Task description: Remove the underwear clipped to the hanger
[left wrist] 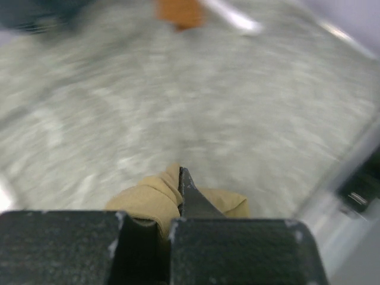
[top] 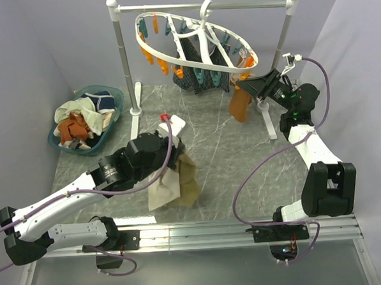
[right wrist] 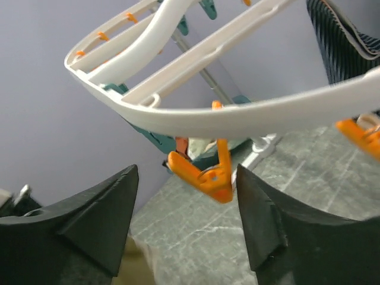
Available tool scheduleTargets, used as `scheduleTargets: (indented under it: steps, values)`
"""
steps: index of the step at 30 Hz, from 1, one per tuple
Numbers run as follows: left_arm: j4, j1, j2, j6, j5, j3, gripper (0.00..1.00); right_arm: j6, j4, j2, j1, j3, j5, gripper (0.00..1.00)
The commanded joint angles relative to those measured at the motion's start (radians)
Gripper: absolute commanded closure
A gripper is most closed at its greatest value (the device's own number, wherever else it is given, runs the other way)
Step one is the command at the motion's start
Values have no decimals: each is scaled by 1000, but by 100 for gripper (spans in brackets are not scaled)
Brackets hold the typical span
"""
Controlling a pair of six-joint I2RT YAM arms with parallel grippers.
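Observation:
The white oval hanger hangs tilted from the rail, with orange and teal clothespins around its rim. Dark striped underwear and a tan-brown piece are still clipped to it. My right gripper is open at the hanger's right rim. In the right wrist view its jaws stand wide on either side of an orange clothespin below the white rim. My left gripper is shut on cream-beige underwear, which hangs over the table. The cloth bunches at the fingers in the blurred left wrist view.
A teal basket holding several removed garments sits at the back left. The silver-and-white rail stand spans the back, with its feet on the grey marbled table. Purple walls close in on both sides.

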Motion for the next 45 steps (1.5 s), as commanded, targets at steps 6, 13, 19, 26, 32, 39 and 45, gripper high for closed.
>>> scheduleTargets:
  steps: [6,13,19,26,32,39,45]
  values:
    - [-100,401,-28,-51,-361,85,100,-291,-383,-162,8,74,22,7]
    - [-2,879,53,9,-221,177,100,-455,-673,-239,6,62,85,1]
    - [142,1062,208,80,-193,317,100,-491,-739,-279,8,23,150,0]
    - [245,1179,412,87,-109,435,100,-489,-753,-320,13,-27,171,0]
    - [299,1250,528,23,-123,417,100,-517,-816,-382,23,-72,272,0]
    - [361,1251,522,-49,-177,231,46,-607,-939,-481,22,-109,554,0]
    - [355,1247,412,-127,-88,104,1,-673,-954,-459,23,-106,818,0]
